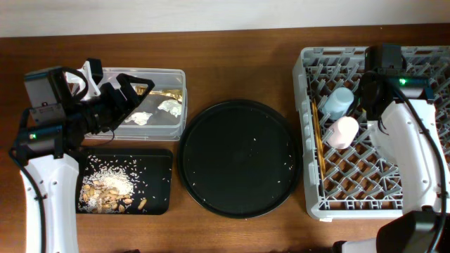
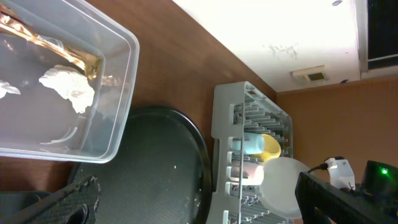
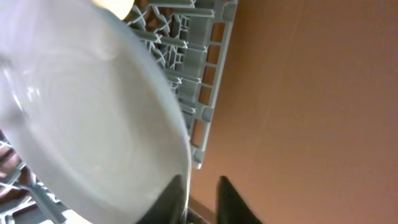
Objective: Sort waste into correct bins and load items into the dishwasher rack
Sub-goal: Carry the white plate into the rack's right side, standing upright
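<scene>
The grey dishwasher rack stands at the right and holds the light blue cup, the pink cup and the wooden chopsticks. The left wrist view also shows the yellow bowl and the pale plate standing in it. My right gripper is just starting to open at the rack's far side, one finger against the plate's rim. My left gripper is open and empty above the clear tub, which holds the gold foil wrapper and tissue wads. The black tray holds the food scraps.
The large round black tray lies between the bins and the rack, with a few white crumbs on it. The right arm stretches over the rack's right half and hides the bowl and plate from overhead. A wall runs along the table's far edge.
</scene>
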Controlling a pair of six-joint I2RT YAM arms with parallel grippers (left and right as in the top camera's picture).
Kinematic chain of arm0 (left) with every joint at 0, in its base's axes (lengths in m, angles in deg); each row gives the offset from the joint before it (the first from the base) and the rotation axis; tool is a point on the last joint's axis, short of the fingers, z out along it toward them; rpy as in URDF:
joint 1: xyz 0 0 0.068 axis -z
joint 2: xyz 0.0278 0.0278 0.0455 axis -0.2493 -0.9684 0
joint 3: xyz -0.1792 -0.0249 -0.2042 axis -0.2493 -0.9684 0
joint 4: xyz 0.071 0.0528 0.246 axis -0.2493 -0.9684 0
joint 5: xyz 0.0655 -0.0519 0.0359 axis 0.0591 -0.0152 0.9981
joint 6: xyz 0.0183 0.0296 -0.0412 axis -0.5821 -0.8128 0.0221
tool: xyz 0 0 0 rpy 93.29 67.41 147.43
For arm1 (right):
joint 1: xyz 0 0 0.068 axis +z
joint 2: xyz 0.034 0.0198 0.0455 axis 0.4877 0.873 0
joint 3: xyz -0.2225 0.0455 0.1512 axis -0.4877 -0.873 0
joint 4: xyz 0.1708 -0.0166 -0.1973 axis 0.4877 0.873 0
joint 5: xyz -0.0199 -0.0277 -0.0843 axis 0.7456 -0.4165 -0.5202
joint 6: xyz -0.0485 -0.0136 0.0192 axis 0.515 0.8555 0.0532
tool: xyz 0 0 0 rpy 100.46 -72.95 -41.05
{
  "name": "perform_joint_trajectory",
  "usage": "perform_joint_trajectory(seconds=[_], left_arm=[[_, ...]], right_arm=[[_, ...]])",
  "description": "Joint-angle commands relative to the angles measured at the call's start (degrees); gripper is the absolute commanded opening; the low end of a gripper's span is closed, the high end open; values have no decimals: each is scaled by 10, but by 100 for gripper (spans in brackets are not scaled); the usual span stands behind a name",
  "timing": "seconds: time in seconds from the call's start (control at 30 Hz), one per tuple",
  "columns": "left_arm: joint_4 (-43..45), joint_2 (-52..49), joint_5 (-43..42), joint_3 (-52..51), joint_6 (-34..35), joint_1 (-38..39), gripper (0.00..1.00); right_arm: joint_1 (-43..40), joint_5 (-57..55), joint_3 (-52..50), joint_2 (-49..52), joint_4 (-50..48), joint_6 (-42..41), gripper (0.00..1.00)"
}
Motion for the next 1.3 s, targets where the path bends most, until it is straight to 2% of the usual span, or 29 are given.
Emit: perform_joint_trajectory(seconds=[0.0, 0.27, 0.33, 0.4, 0.43, 0.47, 0.5, 0.63, 0.7, 0.83, 1.27], left_arm=[[1, 0, -4, 4, 3, -3, 99], [1, 0, -4, 4, 3, -3, 99], [1, 0, -4, 4, 3, -3, 99], [1, 0, -4, 4, 3, -3, 99], [1, 0, -4, 4, 3, -3, 99], [1, 0, -4, 4, 3, -3, 99], [1, 0, -4, 4, 3, -3, 99], [1, 0, -4, 4, 3, -3, 99], [1, 0, -4, 4, 3, -3, 99], [1, 0, -4, 4, 3, -3, 99], [1, 0, -4, 4, 3, -3, 99]], right_arm=[[-1, 19, -3, -11, 0, -23, 30], [-1, 87, -3, -11, 9, -24, 39], [-4, 87, -3, -11, 13, -38, 40], [-11, 90, -3, -11, 15, -59, 45], [-17, 108, -3, -11, 12, -71, 57], [-19, 137, -3, -11, 8, -75, 63], [-20, 167, -3, -11, 3, -75, 68], [-20, 408, -3, -11, -26, -75, 83], [-20, 519, -3, -11, -43, -75, 98], [-20, 669, -3, -11, -57, -75, 98], [-20, 678, -3, -11, -57, -75, 98]])
